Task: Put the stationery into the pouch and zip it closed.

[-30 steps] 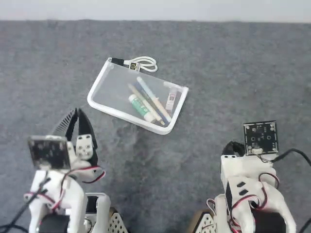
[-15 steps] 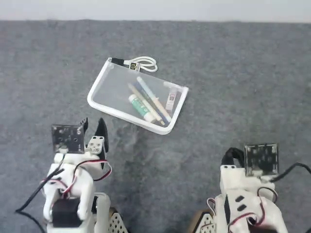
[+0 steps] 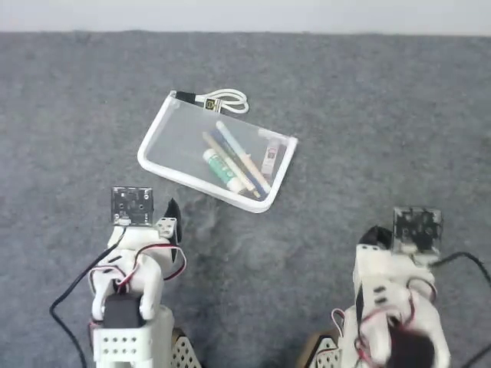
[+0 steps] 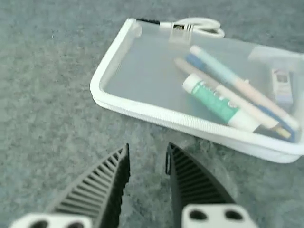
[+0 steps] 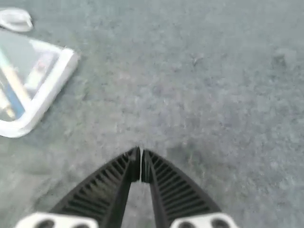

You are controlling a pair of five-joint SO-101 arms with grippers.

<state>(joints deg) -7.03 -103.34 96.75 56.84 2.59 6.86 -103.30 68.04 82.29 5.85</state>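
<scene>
Pouch [image 3: 176,142]: lies flat on the grey mat [image 3: 368,115], ahead of the left arm, tilted to the table edges. Nothing touches it.

Contents, seen through the clear wall: pens [image 3: 239,157], a green-labelled tube [image 3: 220,169] and a small eraser-like block [image 3: 268,159]. All are inside. No loose stationery on the mat.

Zip: the pull with its white cord [image 3: 229,100] sits at the far corner. Cannot confirm from these views that the teeth are fully run. Judgement: loading is done; closure is probably done or needs only a check.

Left gripper [image 4: 147,153]: released, jaws a little apart, empty. It hangs just short of the pouch's near long edge, not touching.

Right gripper [image 5: 141,155]: clenched on nothing, tips together over bare mat, well apart from the pouch's short end.

Remaining: verify the zip, otherwise finished.
</scene>
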